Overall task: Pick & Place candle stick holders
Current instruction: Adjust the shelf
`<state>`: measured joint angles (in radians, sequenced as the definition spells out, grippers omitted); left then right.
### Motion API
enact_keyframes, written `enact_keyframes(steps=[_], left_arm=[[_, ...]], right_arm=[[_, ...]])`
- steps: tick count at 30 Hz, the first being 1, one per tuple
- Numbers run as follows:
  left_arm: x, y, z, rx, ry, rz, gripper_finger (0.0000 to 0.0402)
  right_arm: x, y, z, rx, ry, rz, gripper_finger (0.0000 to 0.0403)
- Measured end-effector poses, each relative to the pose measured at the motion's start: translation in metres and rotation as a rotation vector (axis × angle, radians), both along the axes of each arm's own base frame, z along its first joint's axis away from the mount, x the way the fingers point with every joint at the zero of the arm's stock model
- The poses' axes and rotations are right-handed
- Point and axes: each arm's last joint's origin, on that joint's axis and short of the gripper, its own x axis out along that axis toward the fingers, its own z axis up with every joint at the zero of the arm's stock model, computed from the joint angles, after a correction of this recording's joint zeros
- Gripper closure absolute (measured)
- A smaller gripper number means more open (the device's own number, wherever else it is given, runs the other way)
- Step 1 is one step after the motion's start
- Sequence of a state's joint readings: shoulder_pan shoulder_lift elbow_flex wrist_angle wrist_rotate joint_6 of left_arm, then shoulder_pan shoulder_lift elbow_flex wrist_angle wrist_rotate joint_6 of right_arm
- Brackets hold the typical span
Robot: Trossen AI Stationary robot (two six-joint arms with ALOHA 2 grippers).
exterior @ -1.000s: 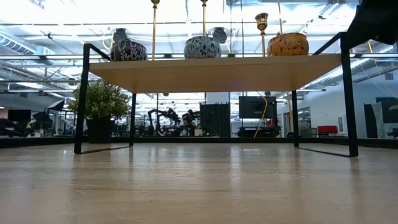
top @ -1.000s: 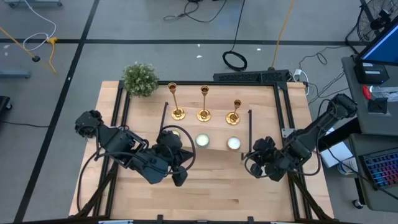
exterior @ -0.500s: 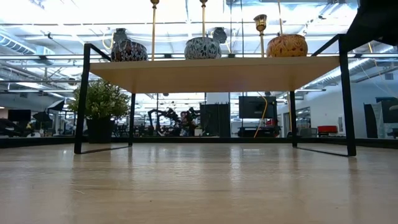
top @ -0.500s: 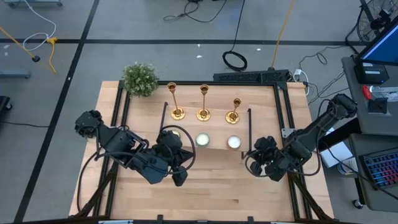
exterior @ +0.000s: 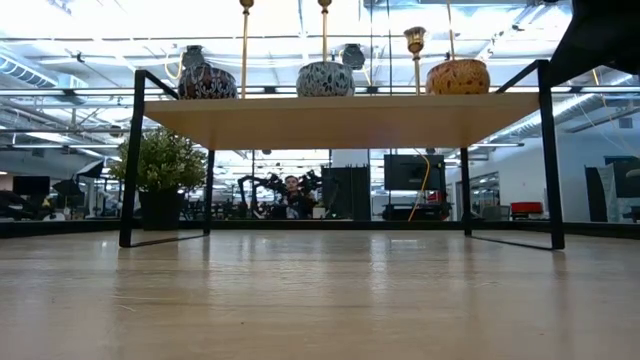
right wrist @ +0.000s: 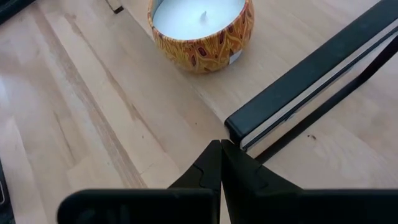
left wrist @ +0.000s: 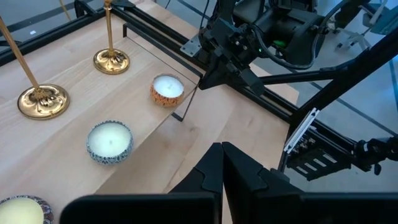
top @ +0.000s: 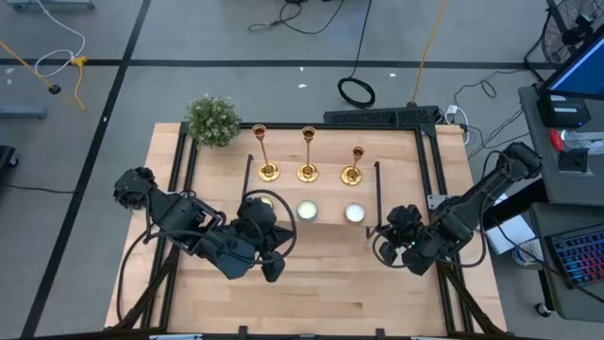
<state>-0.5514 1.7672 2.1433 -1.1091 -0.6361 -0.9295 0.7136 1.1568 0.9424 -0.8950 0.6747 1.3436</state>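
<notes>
Sitting on shelf (top: 321,229): three candle tins (top: 307,212), white wax inside.

From my remote station I note both arms are matte black, built of chunky rounded joint housings linked by straight segments. Black cables loop loosely around the left arm's wrist section. The left gripper (left wrist: 222,163) shows two flat, dark, wedge-shaped fingers with squared edges, pressed together. The right gripper (right wrist: 221,158) looks identical, also pressed together. A small green light glows on the right arm's wrist housing.
</notes>
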Motion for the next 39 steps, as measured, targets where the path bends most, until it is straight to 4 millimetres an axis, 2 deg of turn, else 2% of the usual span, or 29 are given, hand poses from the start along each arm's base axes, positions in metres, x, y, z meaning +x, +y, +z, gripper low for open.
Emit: enact_keyframes(steps=[39], left_arm=[[-0.0003, 0.0000, 0.0001, 0.009, 0.004, -0.007, 0.0397]], right_arm=[[-0.0063, -0.0065, -0.0027, -0.009, 0.016, -0.110, 0.0403]])
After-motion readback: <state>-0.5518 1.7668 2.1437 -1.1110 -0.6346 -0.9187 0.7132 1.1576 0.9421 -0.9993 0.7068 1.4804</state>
